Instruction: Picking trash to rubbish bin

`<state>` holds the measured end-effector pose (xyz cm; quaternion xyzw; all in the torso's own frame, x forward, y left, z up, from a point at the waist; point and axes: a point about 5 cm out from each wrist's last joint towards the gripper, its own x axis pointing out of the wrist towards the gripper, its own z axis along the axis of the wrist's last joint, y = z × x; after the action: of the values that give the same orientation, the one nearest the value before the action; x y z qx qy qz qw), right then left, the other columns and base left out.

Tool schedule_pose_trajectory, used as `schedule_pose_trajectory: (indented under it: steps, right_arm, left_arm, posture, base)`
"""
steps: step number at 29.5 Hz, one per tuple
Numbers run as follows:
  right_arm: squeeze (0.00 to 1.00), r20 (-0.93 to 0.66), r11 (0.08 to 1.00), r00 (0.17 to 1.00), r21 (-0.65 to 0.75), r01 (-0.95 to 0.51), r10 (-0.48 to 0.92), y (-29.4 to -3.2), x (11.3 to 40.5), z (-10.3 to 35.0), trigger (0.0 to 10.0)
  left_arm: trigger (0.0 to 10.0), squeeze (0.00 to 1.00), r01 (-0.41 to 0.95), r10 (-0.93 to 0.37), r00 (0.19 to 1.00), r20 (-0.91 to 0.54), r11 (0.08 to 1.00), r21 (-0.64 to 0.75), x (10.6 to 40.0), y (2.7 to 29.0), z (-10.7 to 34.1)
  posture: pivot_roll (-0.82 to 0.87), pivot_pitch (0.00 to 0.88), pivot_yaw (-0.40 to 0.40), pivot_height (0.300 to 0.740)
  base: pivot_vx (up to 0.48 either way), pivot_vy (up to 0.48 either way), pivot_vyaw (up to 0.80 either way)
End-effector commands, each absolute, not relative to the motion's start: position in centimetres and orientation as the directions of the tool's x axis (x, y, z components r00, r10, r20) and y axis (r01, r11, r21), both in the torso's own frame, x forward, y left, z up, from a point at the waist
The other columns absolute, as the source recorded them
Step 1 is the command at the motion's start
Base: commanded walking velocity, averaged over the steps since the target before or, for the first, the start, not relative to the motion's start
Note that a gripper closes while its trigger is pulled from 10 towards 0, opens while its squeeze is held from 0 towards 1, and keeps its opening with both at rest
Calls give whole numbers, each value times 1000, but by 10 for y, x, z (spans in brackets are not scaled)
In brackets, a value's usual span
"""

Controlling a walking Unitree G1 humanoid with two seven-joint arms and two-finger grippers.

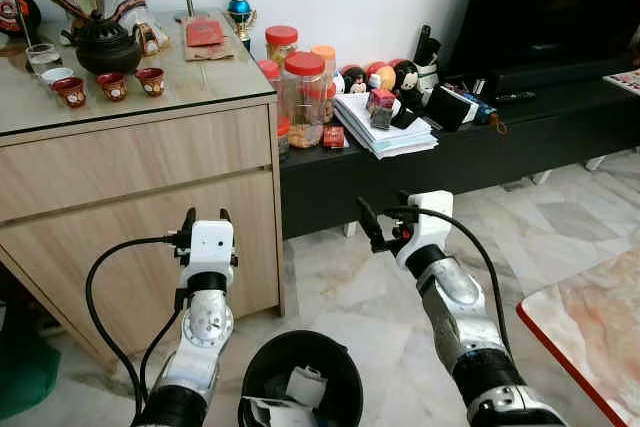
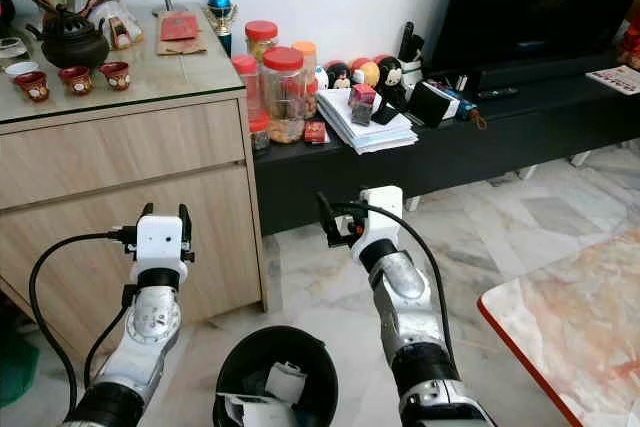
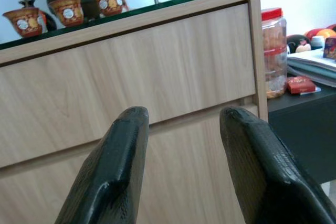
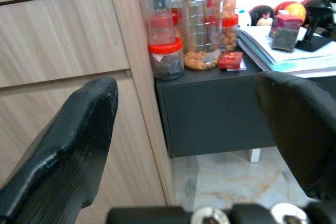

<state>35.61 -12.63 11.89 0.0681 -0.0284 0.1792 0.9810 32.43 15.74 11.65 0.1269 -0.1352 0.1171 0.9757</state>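
Nearest: black rubbish bin [image 1: 300,372] on the marble floor [image 1: 560,237] between the two arms, crumpled white trash [image 1: 303,387] already inside; its lower rim is cut off by the frame edge. Left gripper [image 1: 205,217] is raised in front of the wooden cabinet [image 1: 140,187], jaws apart, nothing between them. Right gripper [image 1: 385,227] hangs ahead of the bin, turned sideways toward the low black TV bench [image 1: 520,137], jaws wide and empty. Likely both arms are held clear, ready for the next pick. Further back: red-lidded jars [image 1: 303,97], a paper stack [image 1: 385,127], figurines. Which item there counts as trash is hard to tell.
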Motion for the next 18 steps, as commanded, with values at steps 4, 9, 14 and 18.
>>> schedule_pose_trajectory:
  steps: [4, 9, 14, 18]
  right_arm:
    - [0, 116, 929, 935, 131, -347, 334, -127, 356, 124, 10000]
    - [0, 119, 929, 935, 129, -347, 333, -126, 358, 125, 10000]
    - [0, 118, 929, 935, 128, -348, 334, -126, 358, 126, 10000]
    - [0, 126, 925, 933, 140, -353, 337, -125, 357, 126, 10000]
  left_arm:
    - [10000, 0, -270, 193, 932, 307, 934, 233, 323, 155, 119]
    - [10000, 0, -268, 190, 932, 309, 935, 234, 323, 154, 119]
    - [10000, 0, -275, 203, 933, 298, 934, 226, 324, 154, 119]
    - [10000, 0, -275, 204, 935, 291, 934, 230, 323, 154, 119]
  posture:
    - [-16, 2, -58, 740]
    - [-15, 1, -61, 740]
    - [-17, 7, -62, 740]
    - [-16, 14, -64, 740]
  base:
    - [0, 0, 0]
    - [0, 0, 0]
    - [0, 0, 0]
    - [0, 0, 0]
